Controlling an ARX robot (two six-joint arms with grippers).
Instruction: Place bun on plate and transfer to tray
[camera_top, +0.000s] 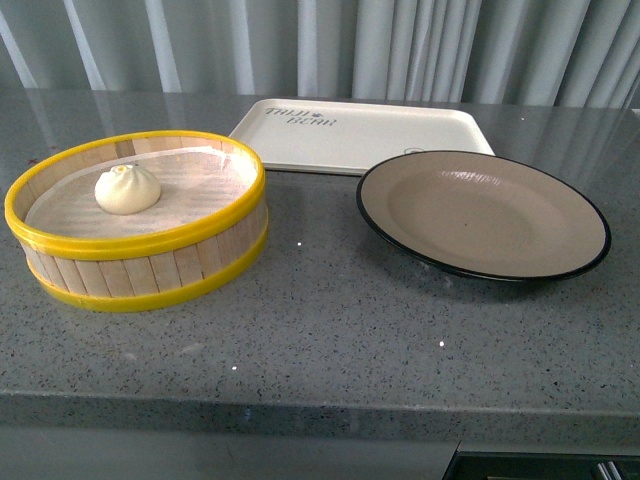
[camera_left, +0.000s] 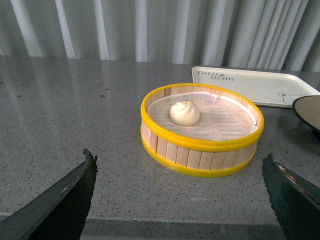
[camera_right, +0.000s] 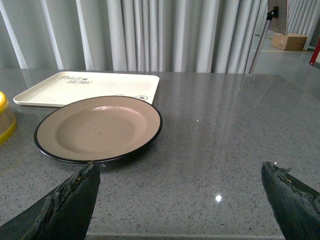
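The bun (camera_top: 127, 189) is found seated on the pale liner inside the yellow-rimmed steamer basket (camera_top: 150, 272), which stands toward the left edge of the tabletop (camera_top: 320, 345). The plate (camera_top: 480, 215) is noted empty toward the right edge, and the tray (camera_top: 360, 135) lies behind it along the far edge, also bare (whether the plate's rim touches the tray's near corner cannot be told). The left gripper (camera_left: 178, 159) is recorded with its jaws spread wide and nothing between them, held back by the front edge and facing the basket. The right gripper (camera_right: 180, 167) is likewise spread and empty, facing the plate. No step is judged done; lifting the bun out of the basket is the step in hand. The next move is judged to call for the left gripper to be carried over the basket rim, lowered around the bun and closed gently, the dough being presumably soft and easily dented.
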